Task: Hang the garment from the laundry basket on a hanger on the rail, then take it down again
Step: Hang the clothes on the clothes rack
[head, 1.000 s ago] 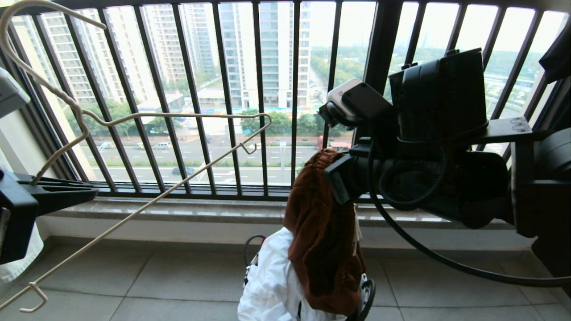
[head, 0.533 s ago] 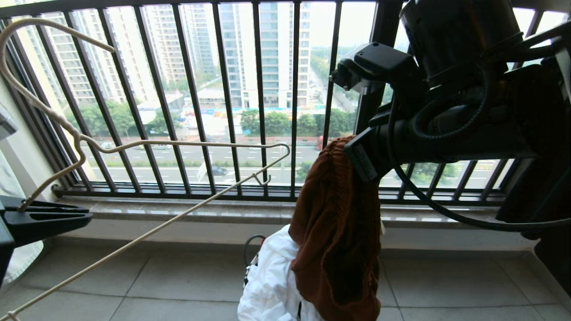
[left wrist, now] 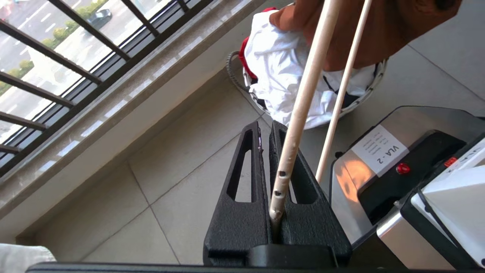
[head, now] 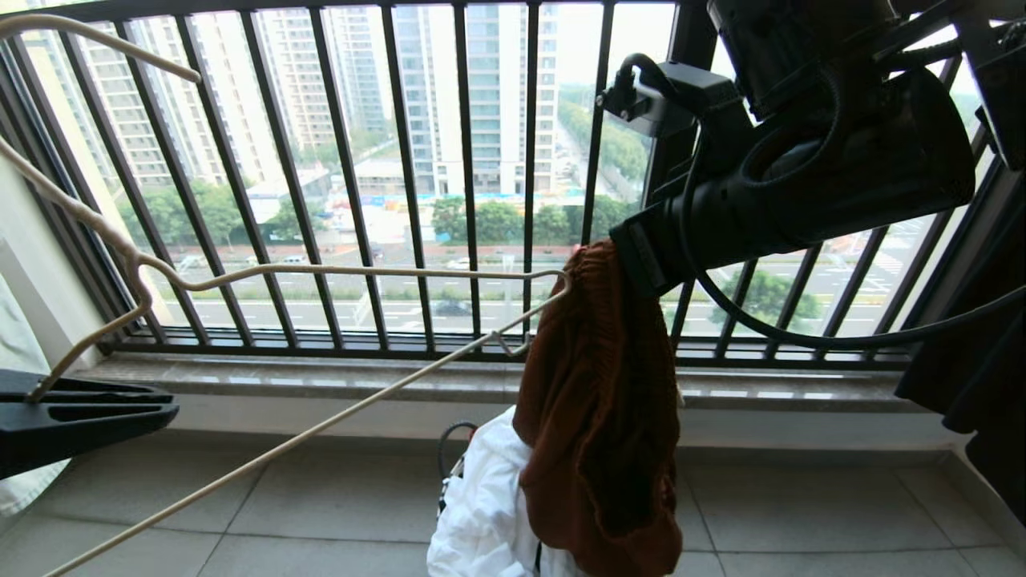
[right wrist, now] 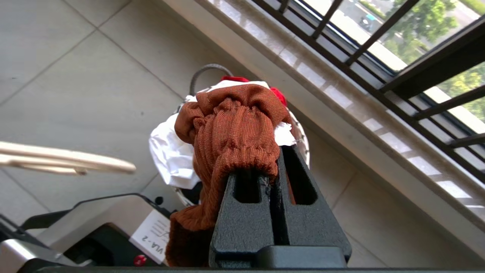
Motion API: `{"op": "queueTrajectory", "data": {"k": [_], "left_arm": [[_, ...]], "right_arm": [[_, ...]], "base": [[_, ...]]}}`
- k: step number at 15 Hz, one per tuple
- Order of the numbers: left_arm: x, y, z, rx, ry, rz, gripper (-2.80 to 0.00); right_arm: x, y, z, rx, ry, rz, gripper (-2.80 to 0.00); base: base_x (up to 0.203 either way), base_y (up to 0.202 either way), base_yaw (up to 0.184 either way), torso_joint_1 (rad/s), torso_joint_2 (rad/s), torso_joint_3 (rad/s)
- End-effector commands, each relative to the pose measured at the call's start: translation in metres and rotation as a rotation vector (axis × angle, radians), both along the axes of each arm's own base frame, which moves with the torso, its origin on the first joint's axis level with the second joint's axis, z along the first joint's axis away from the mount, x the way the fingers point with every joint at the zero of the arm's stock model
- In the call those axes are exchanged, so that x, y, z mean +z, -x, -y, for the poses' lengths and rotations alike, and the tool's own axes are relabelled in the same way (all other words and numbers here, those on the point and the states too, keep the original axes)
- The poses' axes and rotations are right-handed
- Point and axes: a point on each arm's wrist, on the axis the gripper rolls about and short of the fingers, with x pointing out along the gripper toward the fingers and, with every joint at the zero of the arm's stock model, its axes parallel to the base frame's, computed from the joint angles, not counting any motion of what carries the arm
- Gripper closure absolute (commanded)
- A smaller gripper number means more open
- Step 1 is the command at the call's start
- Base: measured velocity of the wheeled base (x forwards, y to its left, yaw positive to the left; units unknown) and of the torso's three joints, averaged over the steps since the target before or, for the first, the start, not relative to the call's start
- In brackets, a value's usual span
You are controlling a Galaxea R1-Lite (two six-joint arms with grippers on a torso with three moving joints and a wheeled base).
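Note:
The garment (head: 601, 425), rust-brown ribbed shorts, hangs bunched from my right gripper (right wrist: 271, 167), which is shut on its waistband above the laundry basket (left wrist: 233, 74). My left gripper (left wrist: 265, 127) sits low at the left in the head view and is shut on the cream wire hanger (head: 361, 270) near its neck. The hanger slants across the head view. Its right end reaches the top of the garment, and its hook curves up past the top left corner. In the right wrist view the hanger tip (right wrist: 75, 161) lies just beside the garment (right wrist: 231, 132). The rail is out of view.
A black balcony railing (head: 465, 160) of vertical bars stands above a stone sill (head: 321, 381) straight ahead. A white garment (head: 489, 505) fills the basket on the tiled floor. My own base (left wrist: 398, 159) is close beneath both arms. Pale cloth (head: 24, 481) hangs at the far left.
My right arm has lifted and tilted, raising the garment's top a little. The left gripper has swung the hanger to the right, bringing its end near the garment's waistband.

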Motion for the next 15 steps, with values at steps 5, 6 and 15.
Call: {"op": "queueTrajectory", "data": {"k": [5, 6, 15], "left_arm": [[-0.012, -0.011, 0.013, -0.070, -0.038, -0.068, 0.00], [-0.014, -0.015, 0.015, -0.072, -0.042, -0.079, 0.00], [-0.027, -0.053, 0.036, 0.021, -0.036, -0.064, 0.00]], "right_arm": [[-0.006, -0.022, -0.001, -0.033, -0.210, -0.096, 0.00], [-0.005, -0.026, -0.002, -0.048, -0.248, -0.086, 0.00], [-0.006, -0.045, -0.013, -0.150, -0.477, -0.090, 0.00]], "base": [[0.000, 0.000, 0.000, 0.000, 0.00, 0.000], [0.000, 0.000, 0.000, 0.000, 0.00, 0.000], [0.000, 0.000, 0.000, 0.000, 0.00, 0.000]]}}
